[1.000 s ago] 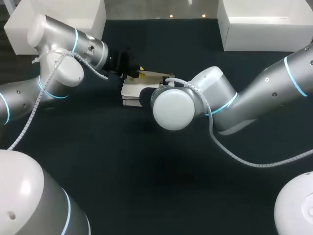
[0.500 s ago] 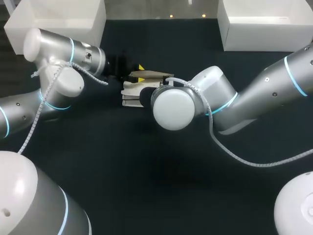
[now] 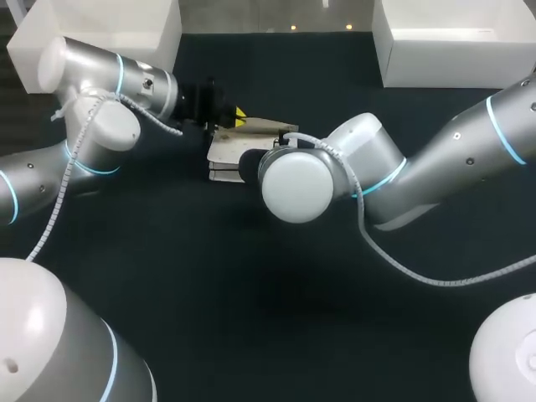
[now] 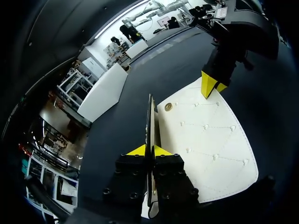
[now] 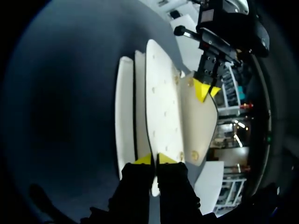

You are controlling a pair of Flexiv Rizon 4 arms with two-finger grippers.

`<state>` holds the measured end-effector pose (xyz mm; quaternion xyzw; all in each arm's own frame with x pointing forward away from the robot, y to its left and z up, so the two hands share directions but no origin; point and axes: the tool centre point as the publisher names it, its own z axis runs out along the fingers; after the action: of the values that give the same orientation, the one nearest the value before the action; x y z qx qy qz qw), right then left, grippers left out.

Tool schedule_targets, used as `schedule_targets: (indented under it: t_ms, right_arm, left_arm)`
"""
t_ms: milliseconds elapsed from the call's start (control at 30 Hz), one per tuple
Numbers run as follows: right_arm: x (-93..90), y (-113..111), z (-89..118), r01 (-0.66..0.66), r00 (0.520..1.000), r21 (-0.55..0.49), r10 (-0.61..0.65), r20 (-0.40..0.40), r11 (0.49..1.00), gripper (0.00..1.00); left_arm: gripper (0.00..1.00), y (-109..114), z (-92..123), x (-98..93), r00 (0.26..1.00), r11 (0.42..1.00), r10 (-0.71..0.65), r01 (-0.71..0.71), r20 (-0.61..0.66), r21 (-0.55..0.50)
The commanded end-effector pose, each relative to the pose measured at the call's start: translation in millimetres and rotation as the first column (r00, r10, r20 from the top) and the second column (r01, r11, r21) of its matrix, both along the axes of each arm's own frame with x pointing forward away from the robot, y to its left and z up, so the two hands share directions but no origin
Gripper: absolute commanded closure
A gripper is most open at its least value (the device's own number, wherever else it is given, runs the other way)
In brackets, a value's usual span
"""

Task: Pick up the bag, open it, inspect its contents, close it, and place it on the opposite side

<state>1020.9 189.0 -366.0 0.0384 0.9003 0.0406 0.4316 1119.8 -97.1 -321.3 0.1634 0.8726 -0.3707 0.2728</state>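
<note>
White bag [image 3: 224,153] lies on the dark tabletop [image 3: 251,318], about mid-width and toward the far edge, between the two arms. Left claw [image 4: 149,150] is clenched on a thin sheet of the bag seen edge-on, which I take for the flap [image 4: 151,121]. Just beside it is a broad white stitched panel [image 4: 205,140], with a round brass-coloured snap [image 4: 168,107] close to the pinched sheet. Right claw [image 5: 153,160] is clenched on that panel's edge from the opposite end. More white layers lie just beside the panel on its far side from the flap; cannot tell front from back. In the head view the right claw's tips are hidden under its own wrist. Judged step: opening, with the flap raised but the mouth not yet wide enough to see inside. To do it well, the right claw should act as anchor only, holding the body flat and steady. The left claw should carry the flap in an arc about its hinge line rather than a straight pull, or the whole bag will likely drag or tip. Both pinches look shallow and sit on edges, so go slow with no twisting, or a sheet may slip out. Open far enough for a camera to see into the mouth. Leave the snap unobstructed for re-closing. The claws face each other across the bag; mind clearance.
</note>
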Motion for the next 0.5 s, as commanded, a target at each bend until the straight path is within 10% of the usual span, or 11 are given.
schedule_targets:
  t_ms: [33, 500]
  right_arm:
    - [0.1, 0.8, -0.8, 0.001, 1.0, 0.0, -0.001, 0.002, 1.0, 1.0]
    - [0.1, 0.8, -0.8, 0.001, 1.0, 0.0, -0.001, 0.002, 1.0, 1.0]
  left_arm:
    - [1.0, 2.0, -7.8, -10.5, 0.999, 1.0, -0.008, 0.008, 0.034, -0.005]
    - [1.0, 5.0, -32.9, -38.7, 0.996, 0.999, -0.01, 0.013, 0.091, -0.03]
